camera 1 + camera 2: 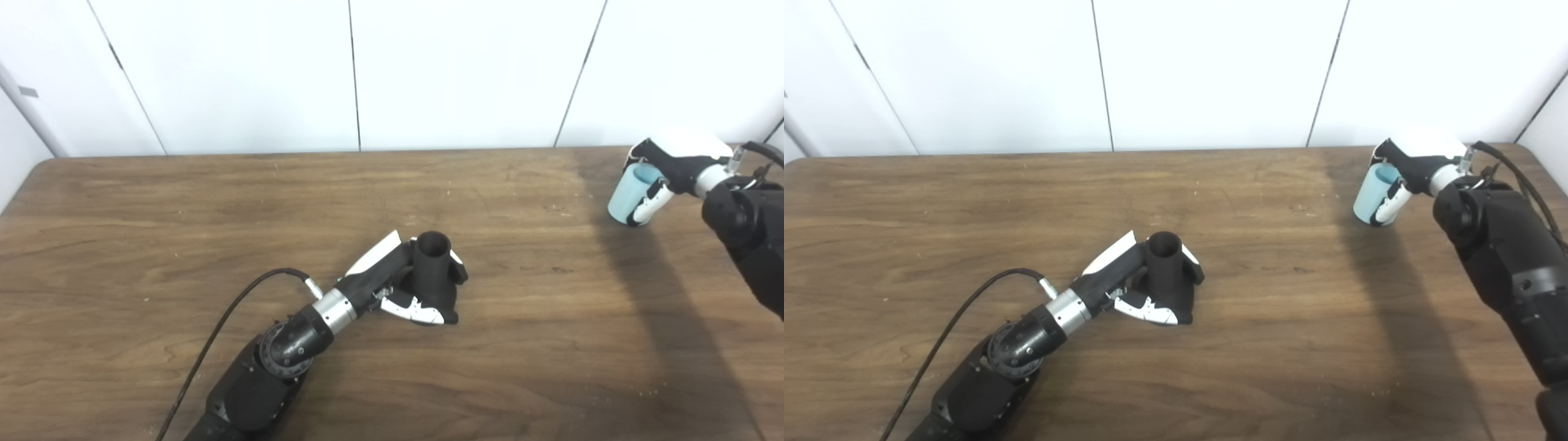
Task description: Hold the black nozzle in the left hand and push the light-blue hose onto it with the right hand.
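Observation:
The black nozzle point(432, 266) stands upright near the table's middle, its open round mouth facing up. My left hand point(404, 285) is wrapped around it, fingers and thumb closed on its lower body. The light-blue hose piece point(631, 196), a short tube, is at the far right of the table, tilted with its open end up. My right hand point(664, 168) is closed around it from the right. The two parts are far apart. The same scene shows in the right eye view: nozzle point(1167, 269), hose point(1373, 195).
The brown wooden table point(184, 233) carries both arms. A black cable point(226, 318) runs from my left wrist toward the front edge. White wall panels stand behind the table's back edge.

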`<state>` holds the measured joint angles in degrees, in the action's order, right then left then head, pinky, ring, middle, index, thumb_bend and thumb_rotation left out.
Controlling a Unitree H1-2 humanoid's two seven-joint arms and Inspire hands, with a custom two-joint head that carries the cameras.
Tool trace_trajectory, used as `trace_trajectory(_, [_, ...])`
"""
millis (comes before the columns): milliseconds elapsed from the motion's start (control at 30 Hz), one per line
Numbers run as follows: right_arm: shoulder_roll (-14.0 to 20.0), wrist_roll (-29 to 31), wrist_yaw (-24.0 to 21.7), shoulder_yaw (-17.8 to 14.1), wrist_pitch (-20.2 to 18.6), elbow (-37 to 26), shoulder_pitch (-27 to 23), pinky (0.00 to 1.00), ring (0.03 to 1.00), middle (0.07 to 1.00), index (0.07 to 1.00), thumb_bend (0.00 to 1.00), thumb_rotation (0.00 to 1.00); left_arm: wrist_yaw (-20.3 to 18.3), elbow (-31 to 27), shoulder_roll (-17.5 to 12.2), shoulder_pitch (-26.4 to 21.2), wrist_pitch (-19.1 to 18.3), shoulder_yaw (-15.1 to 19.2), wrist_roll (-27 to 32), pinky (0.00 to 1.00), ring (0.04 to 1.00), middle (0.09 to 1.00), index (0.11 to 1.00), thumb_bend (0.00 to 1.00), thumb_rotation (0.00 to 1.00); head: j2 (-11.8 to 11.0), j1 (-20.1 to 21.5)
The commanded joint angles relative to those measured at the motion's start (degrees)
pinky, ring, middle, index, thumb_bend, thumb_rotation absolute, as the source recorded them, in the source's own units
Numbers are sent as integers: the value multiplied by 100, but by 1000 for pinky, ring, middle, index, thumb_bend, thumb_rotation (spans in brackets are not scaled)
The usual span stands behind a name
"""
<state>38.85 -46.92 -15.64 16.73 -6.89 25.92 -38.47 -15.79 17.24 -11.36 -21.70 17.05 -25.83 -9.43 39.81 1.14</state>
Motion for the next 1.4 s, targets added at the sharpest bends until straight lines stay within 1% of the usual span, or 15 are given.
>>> trace_trajectory(0, [286,12,126,-119,53,-190,-334,393,403,473,542,515,0,-304,366,-252,371,-622,-170,-462,650,647,560,467,509,0,1,1])
trace_trajectory(167, [331,87,183,-156,232,-250,-322,402,409,473,538,516,0,-296,349,-254,384,-604,-179,-479,655,650,560,466,509,0,11,-6])
trace_trajectory(333, [333,264,-51,-280,132,-760,-272,380,399,484,537,515,0,-300,349,-260,379,-595,-181,-481,658,651,560,466,509,0,11,-6])
trace_trajectory(467, [307,430,-265,-402,74,-1288,-249,394,419,485,528,516,0,-305,376,-257,371,-584,-179,-466,657,649,560,466,509,0,11,-6])
trace_trajectory(600, [290,523,-370,-451,138,-1816,-233,402,430,489,516,518,0,-303,394,-247,361,-585,-189,-477,655,649,560,466,509,0,6,-6])
trace_trajectory(700, [213,776,-461,-502,370,-2549,-238,363,409,494,526,516,0,-305,384,-241,354,-600,-207,-499,655,650,561,466,509,0,5,-10])
trace_trajectory(767, [147,921,-585,-514,403,-2968,-242,322,390,490,535,514,0,-304,392,-232,345,-611,-213,-502,655,651,561,466,509,0,9,-14])
trace_trajectory(867, [-38,1046,-943,-408,345,-3694,-376,265,372,500,531,511,0,-304,389,-215,339,-628,-216,-498,654,651,561,466,509,0,-4,-34])
trace_trajectory(900, [-106,1047,-1153,-350,259,-3955,-456,253,370,504,528,511,0,-302,387,-205,340,-637,-217,-499,654,651,561,466,509,0,0,-35])
trace_trajectory(933, [-150,1037,-1299,-322,196,-4109,-505,219,414,482,514,516,0,-301,386,-199,340,-642,-218,-500,653,650,561,466,509,0,0,-35])
trace_trajectory(1033, [-410,1036,-2013,-136,-184,-4679,-809,155,440,439,520,517,0,-294,384,-174,339,-663,-211,-485,652,650,561,466,509,0,-3,-61])
trace_trajectory(1133, [-631,1132,-2439,-44,-367,-4957,-995,169,444,447,515,518,0,-281,379,-156,334,-678,-215,-498,652,650,561,466,509,0,-3,-70])
trace_trajectory(1167, [-681,1157,-2521,-32,-394,-5003,-1028,185,390,469,532,513,0,-276,378,-151,332,-681,-217,-504,652,650,561,466,509,0,-3,-70])
trace_trajectory(1267, [-850,1269,-2684,27,-360,-5033,-1105,236,365,484,543,510,0,-273,369,-140,339,-673,-213,-534,650,650,561,466,509,0,-5,-63])
trace_trajectory(1367, [-1030,1400,-2672,103,-187,-5062,-1068,196,341,452,540,508,0,-289,414,-136,332,-638,-203,-535,646,648,561,466,509,0,6,-86])
